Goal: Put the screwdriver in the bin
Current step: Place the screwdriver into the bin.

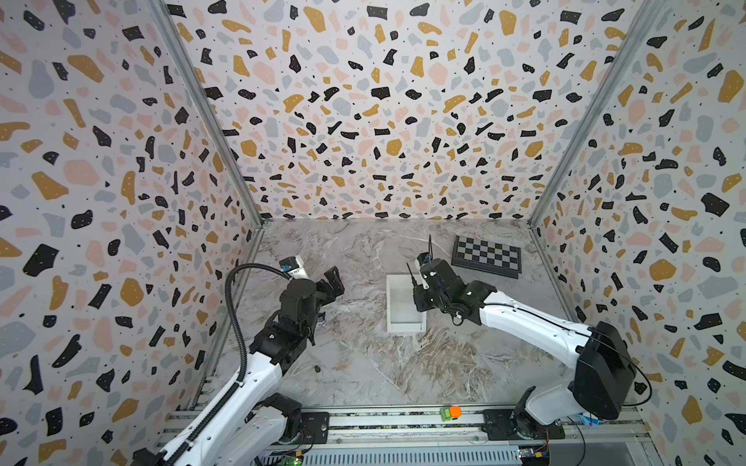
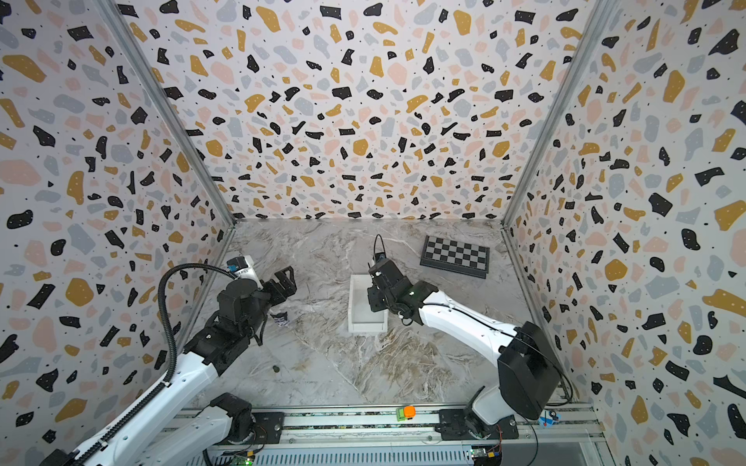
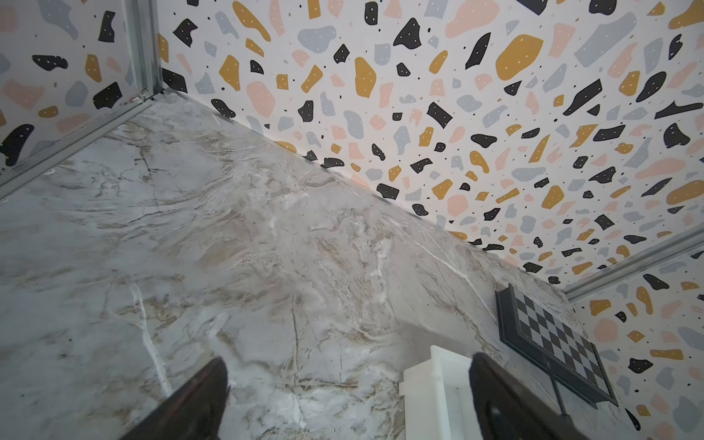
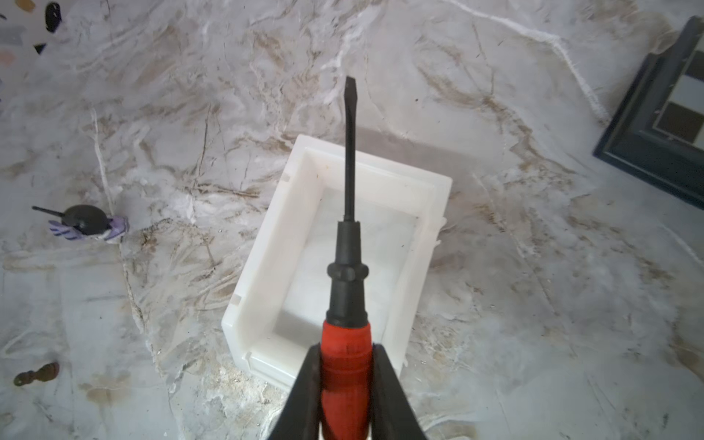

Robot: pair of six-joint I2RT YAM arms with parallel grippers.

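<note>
My right gripper (image 4: 346, 348) is shut on the red-orange handle of the screwdriver (image 4: 347, 247). Its black collar and thin dark shaft point out ahead, hanging over the bin (image 4: 263, 259), a small white tray with a bare floor. In both top views the right gripper (image 1: 420, 297) hovers over the bin's (image 1: 397, 318) right side, and the arm hides most of the screwdriver. My left gripper (image 1: 334, 282) is open with nothing between its fingers, well left of the bin. In the left wrist view its gap (image 3: 348, 364) frames bare marble, with the bin's corner (image 3: 426, 384) by one finger.
A black-and-white checkered board (image 1: 486, 256) lies at the back right. A small dark object on something purple (image 4: 89, 224) sits left of the bin. A small brown piece (image 4: 36, 375) lies nearer the front. An orange-and-green block (image 1: 451, 412) rests on the front rail.
</note>
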